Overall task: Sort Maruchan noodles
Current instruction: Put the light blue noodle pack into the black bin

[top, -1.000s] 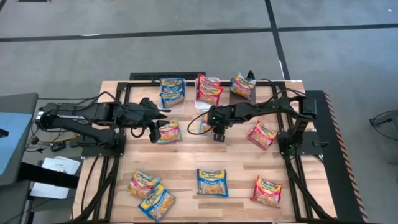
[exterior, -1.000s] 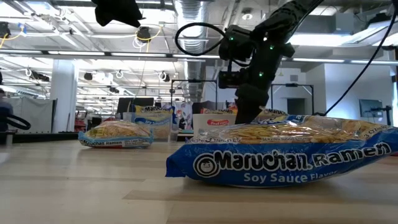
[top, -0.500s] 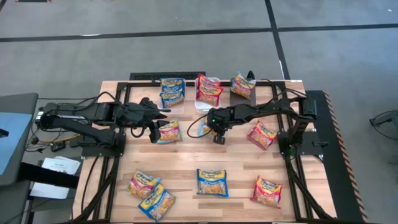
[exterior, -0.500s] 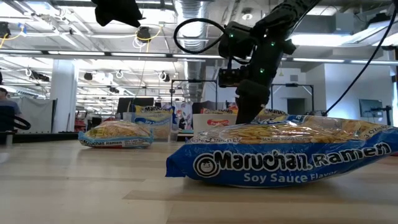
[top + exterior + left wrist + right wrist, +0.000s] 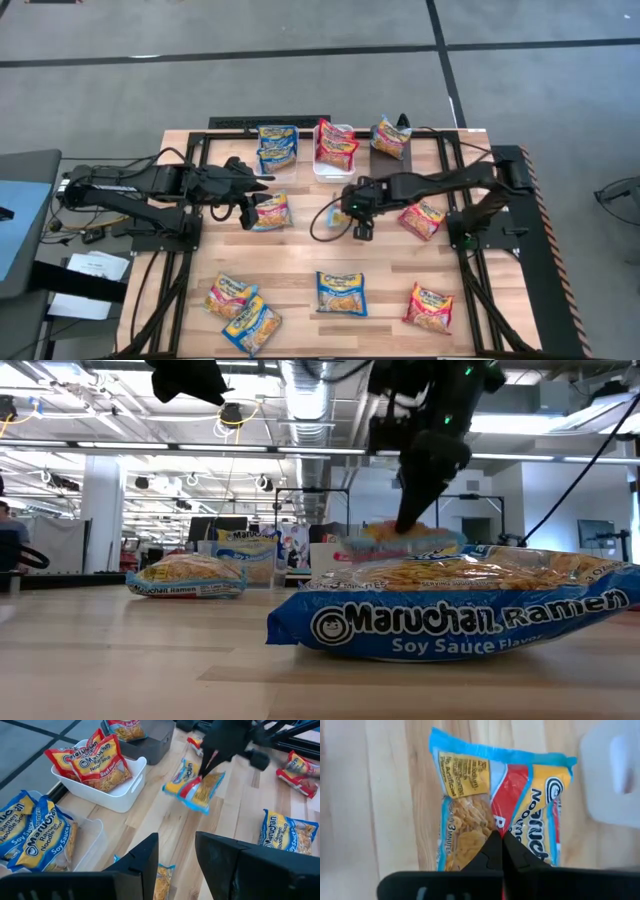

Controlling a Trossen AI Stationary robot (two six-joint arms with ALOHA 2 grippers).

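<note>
Grey floor (image 5: pixel 300 90), dark seam lines; exposed ceiling ducts (image 5: pixel 310 390), strip lights.

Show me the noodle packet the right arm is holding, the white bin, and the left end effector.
held noodle packet (image 5: pixel 196 790), left wrist view, wrapper centre.
white bin (image 5: pixel 116 794), left wrist view, front wall.
left end effector (image 5: pixel 246 214), high view, between fingertips.

I had high cam straight down over the whole worktop (image 5: pixel 300 255); low cam sat at worktop level, facing the room. Wrist cams looked past their fingers (image 5: pixel 145 865), right one close. Left wrist and high shared the white bin (image 5: pixel 117 792).
</note>
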